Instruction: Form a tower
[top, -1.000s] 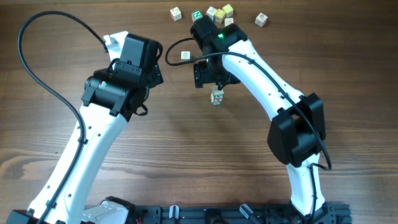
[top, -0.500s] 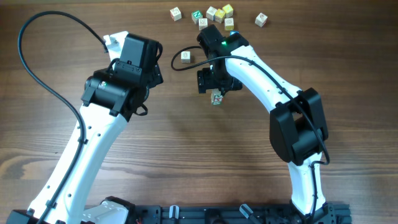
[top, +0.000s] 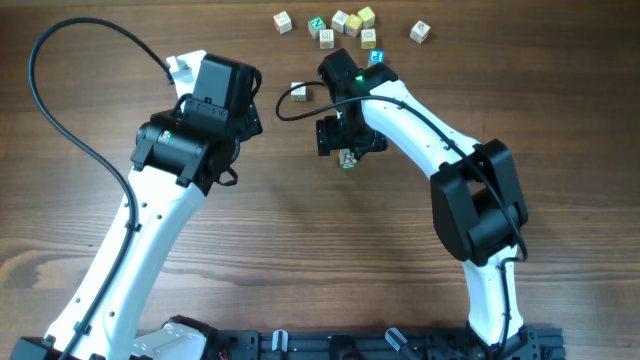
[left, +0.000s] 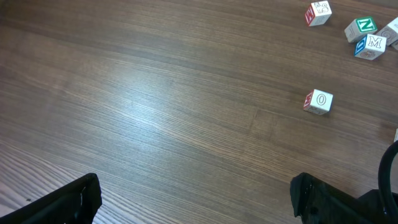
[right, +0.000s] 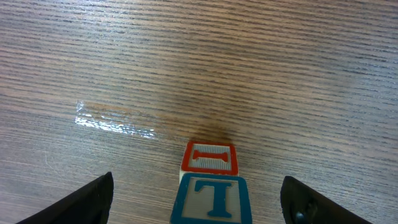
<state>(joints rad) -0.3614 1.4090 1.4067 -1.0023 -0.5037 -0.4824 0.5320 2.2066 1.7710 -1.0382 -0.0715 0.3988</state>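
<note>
The tower (right: 211, 186) shows in the right wrist view as a whitish cube with a blue T (right: 212, 198) on a cube with a red I (right: 211, 157). My right gripper (right: 205, 204) hangs over it, open. Its dark fingers (right: 93, 198) stand wide on both sides, clear of the cubes. From overhead the right gripper (top: 345, 140) covers most of the tower (top: 348, 160). My left gripper (left: 196, 200) is open over bare wood, to the left of the tower, and holds nothing. Overhead, the left gripper (top: 252, 112) sits at centre left.
A loose cube with an O (top: 298, 91) lies between the two arms and also shows in the left wrist view as the O cube (left: 319, 101). Several loose cubes (top: 340, 22) are scattered along the table's far edge, one blue-faced cube (top: 377, 57) beside the right arm.
My right gripper has moved down and now stands over the tower, hiding most of it from overhead. The left arm has not moved.
</note>
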